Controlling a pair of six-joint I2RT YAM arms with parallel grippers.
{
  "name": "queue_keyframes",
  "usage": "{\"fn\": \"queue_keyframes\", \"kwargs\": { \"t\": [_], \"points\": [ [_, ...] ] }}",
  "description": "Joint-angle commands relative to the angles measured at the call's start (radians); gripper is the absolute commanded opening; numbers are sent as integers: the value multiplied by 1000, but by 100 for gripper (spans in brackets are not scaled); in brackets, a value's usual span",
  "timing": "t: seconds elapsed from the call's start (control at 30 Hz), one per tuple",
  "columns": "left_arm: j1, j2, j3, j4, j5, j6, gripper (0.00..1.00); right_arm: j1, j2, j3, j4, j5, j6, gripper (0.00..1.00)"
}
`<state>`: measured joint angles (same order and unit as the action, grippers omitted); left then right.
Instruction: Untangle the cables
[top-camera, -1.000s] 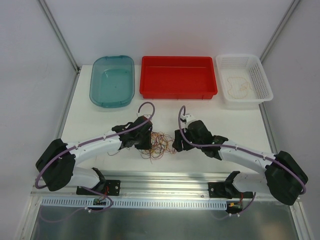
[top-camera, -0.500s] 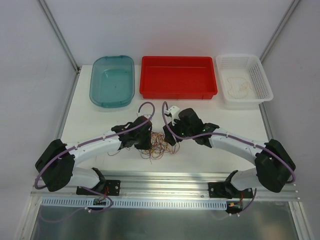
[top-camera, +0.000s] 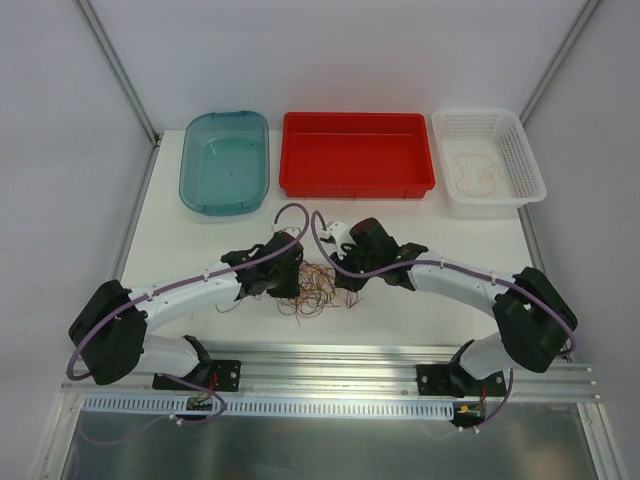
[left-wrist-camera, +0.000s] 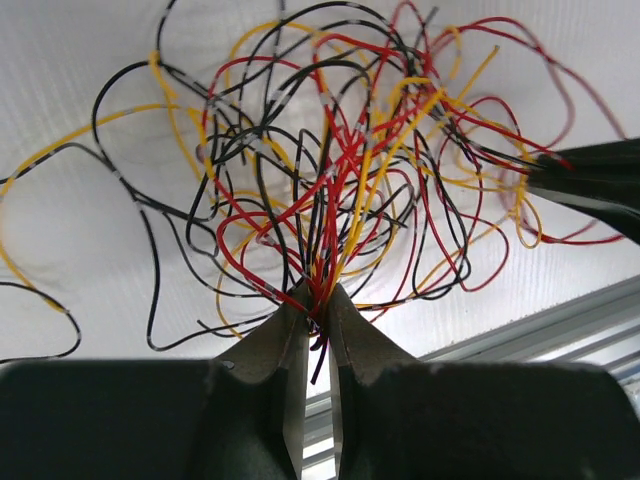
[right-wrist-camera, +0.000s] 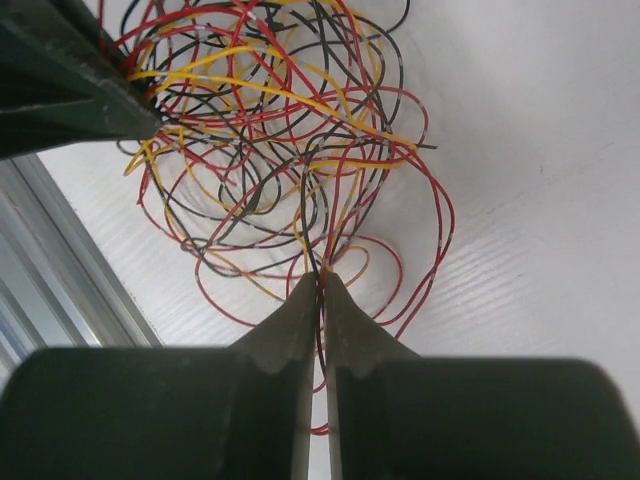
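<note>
Cables (top-camera: 318, 285) in red, yellow and black lie in one loopy, messy pile on the white table (top-camera: 200, 240), a little way in front of the red tray (top-camera: 357, 188), toward the arms. The left hand (left-wrist-camera: 315, 305) is pressed together and pinches a thick bunch of strands of all three colors at the pile's edge. The right hand (right-wrist-camera: 320, 282) is pressed together too, and it pinches just a few thin strands, red and dark, at the other edge. The pile spreads out between the two hands. A blue tub (top-camera: 225, 160) sits left of the red tray. A white basket (top-camera: 528, 165) sits right of the red tray, with a pale curly wire (top-camera: 477, 170) in it.
</note>
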<state>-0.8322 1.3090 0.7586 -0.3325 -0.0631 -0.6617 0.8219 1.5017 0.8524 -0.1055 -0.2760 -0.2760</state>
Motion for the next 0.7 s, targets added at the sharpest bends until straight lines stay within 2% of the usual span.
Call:
{"fn": "queue_keyframes", "kwargs": {
  "t": [0.0, 0.1, 0.37, 0.5, 0.67],
  "points": [
    [-1, -21, -7, -40, -81, 10, 7, 2, -128, -1, -29, 0, -26, 7],
    [25, -16, -18, -59, -104, -6, 5, 0, -228, 17, -114, 33, -43, 1],
    [116, -48, -60, -83, -124, -33, 0, -29, -469, 57, -298, 98, -48, 1],
    [192, -102, -94, -89, -119, -41, 0, -87, -628, 83, -356, 139, -20, 1],
    [277, -155, -125, -97, -130, -33, 0, -178, -745, 105, -402, 152, 53, 1]
  ]
}}
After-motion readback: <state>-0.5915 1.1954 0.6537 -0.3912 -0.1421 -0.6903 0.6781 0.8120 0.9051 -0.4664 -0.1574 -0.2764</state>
